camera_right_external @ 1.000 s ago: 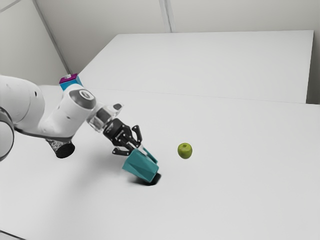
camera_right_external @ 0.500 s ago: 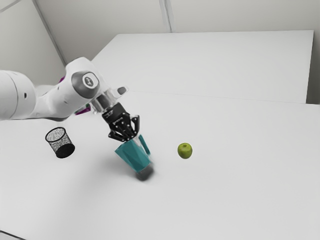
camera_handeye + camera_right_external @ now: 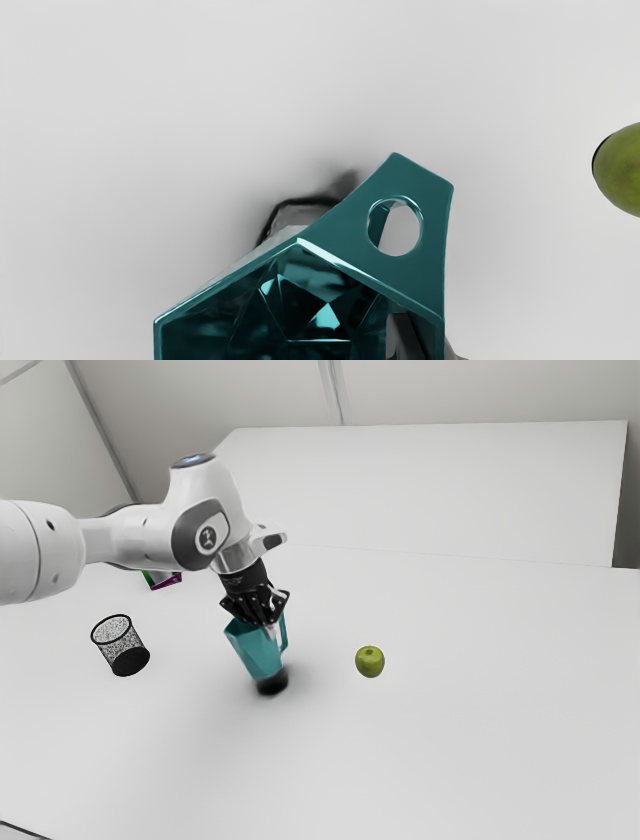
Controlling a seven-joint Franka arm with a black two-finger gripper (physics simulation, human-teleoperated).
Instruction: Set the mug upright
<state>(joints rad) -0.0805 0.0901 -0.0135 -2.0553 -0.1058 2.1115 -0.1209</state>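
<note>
Nearest, a little left of centre in the frame of the exterior view, the mug (image 3: 253,652) is held mouth up on a slight lean, its foot over a dark patch on the bench (image 3: 450,750); whether the foot touches down, I cannot tell. The end effector (image 3: 270,628) is clamped on the mug's wall near the rim: in the wrist view one finger (image 3: 404,337) is inside the mouth and the other outside, close by the handle (image 3: 434,225). The step in hand looks to be righting the mug, and I judge it well along, since the mug is close to upright. The next move calls for taking out whatever lean there is and bringing the foot flat on the bench; only then should the grip part, as letting go on an edge could tip the mug over. Beyond it, right of centre, is the apple (image 3: 370,661), well apart; the mesh basket (image 3: 121,647) is at the left of the frame, and farther back, upper left, a box (image 3: 164,582) sits partly behind the arm (image 3: 125,540).
</note>
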